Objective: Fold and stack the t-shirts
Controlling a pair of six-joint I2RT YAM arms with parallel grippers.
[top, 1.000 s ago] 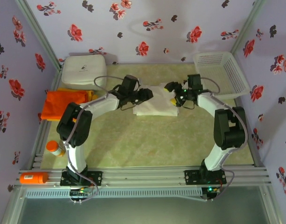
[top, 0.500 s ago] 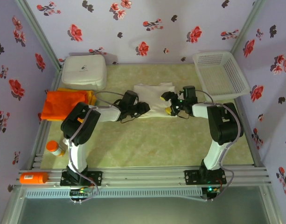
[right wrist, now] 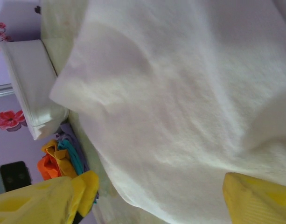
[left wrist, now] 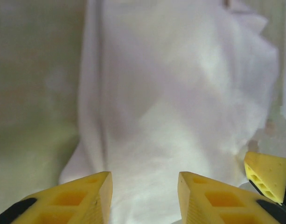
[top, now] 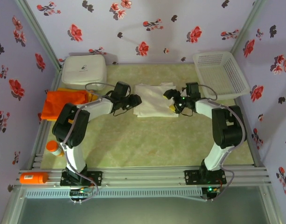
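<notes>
An off-white t-shirt (top: 154,99) lies folded into a rough rectangle at the middle of the table. My left gripper (top: 135,100) sits at its left edge, open, with the white cloth (left wrist: 180,93) ahead of its yellow fingers (left wrist: 94,198) and nothing between them. At the shirt's right edge my right gripper (top: 171,99) is open wide just above the cloth (right wrist: 180,93), holding nothing. A bright orange t-shirt (top: 63,105) lies folded at the far left, with a yellow one (top: 92,95) showing at its edge.
A white rounded box (top: 83,71) stands at the back left and a white mesh basket (top: 221,74) at the back right. An orange bottle (top: 54,148) and an orange tube (top: 33,178) lie by the left front rail.
Both grippers dropped from over the shirt to its near edge, then drew back to its left and right sides. The shirt now lies flat. The left jaws narrowed slightly.
</notes>
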